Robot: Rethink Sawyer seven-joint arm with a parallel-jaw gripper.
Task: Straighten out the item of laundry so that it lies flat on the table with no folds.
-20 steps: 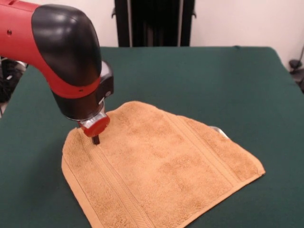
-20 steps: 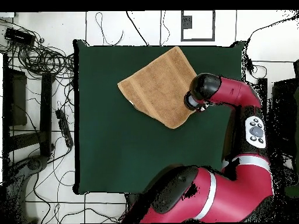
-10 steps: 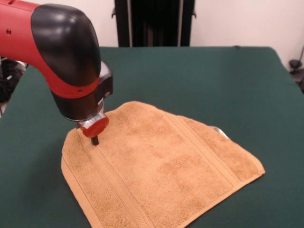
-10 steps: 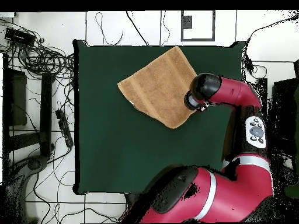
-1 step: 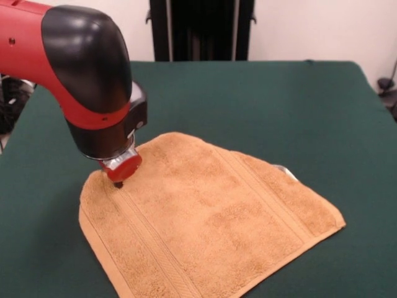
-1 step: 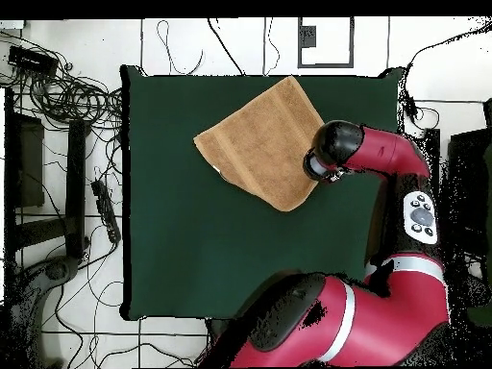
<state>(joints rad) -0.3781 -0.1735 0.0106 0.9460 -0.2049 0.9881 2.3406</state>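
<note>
1. Tool (image 5: 118, 184) is down on the towel's (image 5: 205, 223) left corner area, tip at or pressing into the cloth; can't tell its opening, the red wrist cap hides it.
2. Towel lies spread, mostly flat, on the green worktop (image 5: 260, 105), one corner running off the bottom edge in the front view.
3. A white label (image 5: 283, 169) possibly pokes out at the right edge.
4. Overhead: towel (image 6: 255, 144) sits diagonally near the worktop's (image 6: 192, 250) top edge.
</note>
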